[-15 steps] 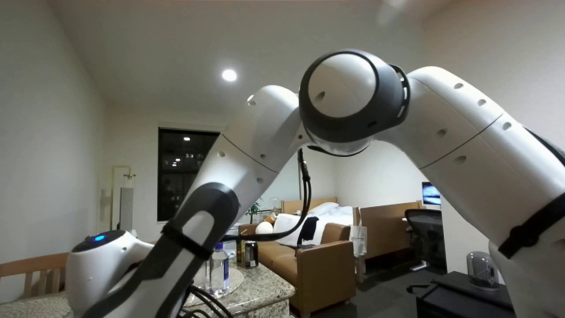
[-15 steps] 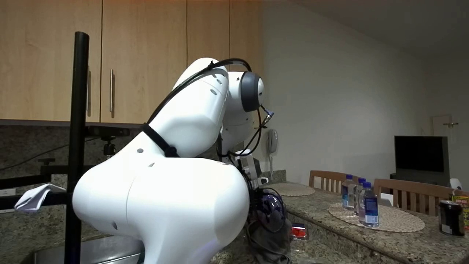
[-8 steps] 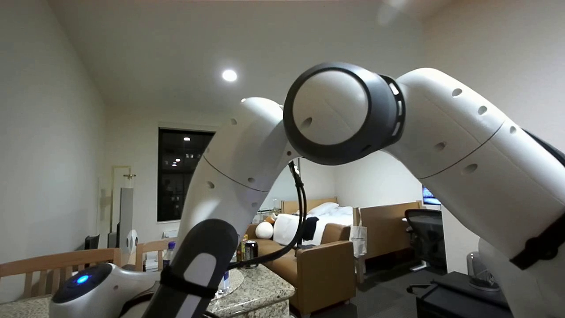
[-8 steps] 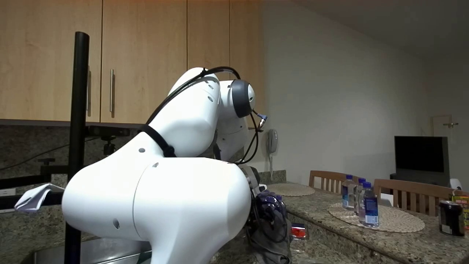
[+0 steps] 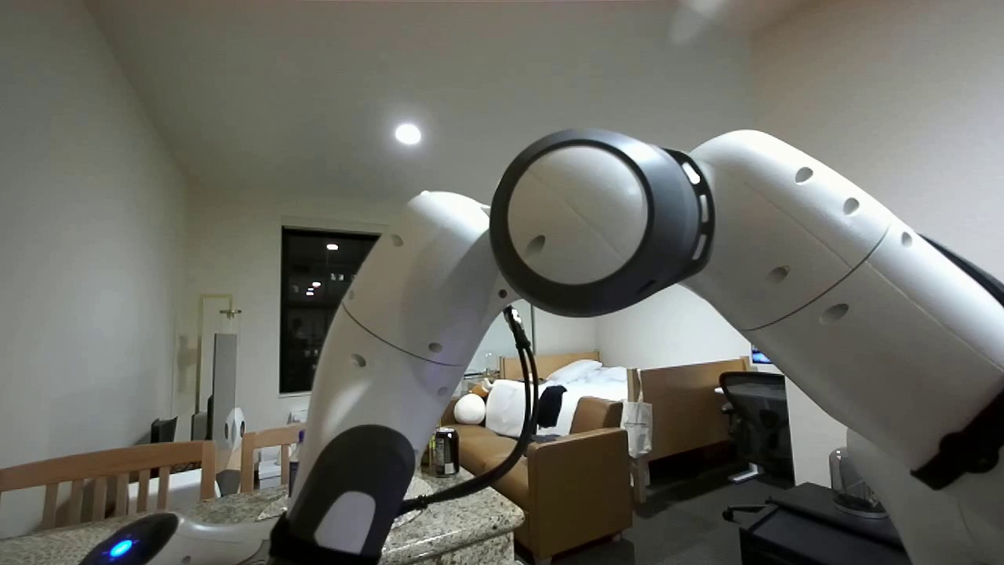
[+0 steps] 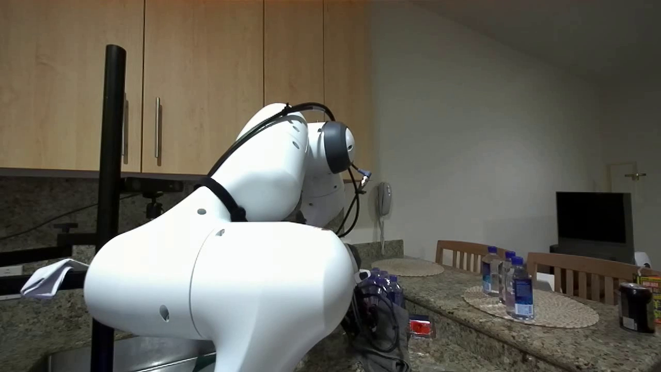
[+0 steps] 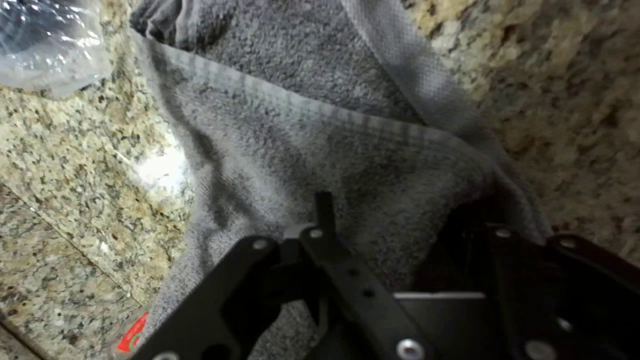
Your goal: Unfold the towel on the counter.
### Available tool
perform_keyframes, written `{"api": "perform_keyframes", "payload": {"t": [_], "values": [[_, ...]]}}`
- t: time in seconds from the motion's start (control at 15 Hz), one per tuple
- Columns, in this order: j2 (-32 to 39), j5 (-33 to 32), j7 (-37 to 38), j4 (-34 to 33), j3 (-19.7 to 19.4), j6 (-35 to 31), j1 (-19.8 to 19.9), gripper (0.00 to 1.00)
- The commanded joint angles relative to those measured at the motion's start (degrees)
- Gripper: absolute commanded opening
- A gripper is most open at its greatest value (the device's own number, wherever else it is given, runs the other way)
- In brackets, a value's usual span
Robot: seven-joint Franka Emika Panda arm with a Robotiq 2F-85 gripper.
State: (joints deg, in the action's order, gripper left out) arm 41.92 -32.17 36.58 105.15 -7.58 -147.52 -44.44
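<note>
Towel (image 7: 290,140): grey, laid on the counter (image 7: 75,145), one hemmed layer lapped across another.
Gripper (image 7: 395,220): poised at the towel, fingers (image 7: 326,215) well apart; no cloth seen pinched; one finger lost in shadow beside the towel's hollow fold (image 7: 517,195), so contact there cannot be told.
Red packet (image 7: 132,334): just beside the towel.
Plastic wrap (image 7: 65,70): near the towel's bunched corner (image 7: 167,22).
Upper layer (image 7: 240,130): not yet turned back; unfolding judged partly done at best.
Bunched corner: judged left to be opened out, after the towel's upper layer is gripped and drawn flat.
</note>
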Motion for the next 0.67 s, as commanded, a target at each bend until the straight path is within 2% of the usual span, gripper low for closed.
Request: {"api": "perform_keyframes", "payload": {"t": [0.0,0.13,0.2,0.47,0.53,0.6], "values": [[-0.36,1.44,-1.17,0.17,0.91,0.25,0.73,0.26],[-0.78,2.94,-2.6,0.51,2.03,0.17,1.83,0.13],[-0.88,3.37,-2.89,0.58,2.26,0.09,2.06,0.1],[-2.42,7.81,-8.36,1.37,5.3,0.2,5.46,0.05],[-3.25,8.9,-9.98,1.68,5.9,0.24,6.26,0.08],[-3.96,9.47,-11.11,1.85,6.15,0.28,6.76,0.07]]}}
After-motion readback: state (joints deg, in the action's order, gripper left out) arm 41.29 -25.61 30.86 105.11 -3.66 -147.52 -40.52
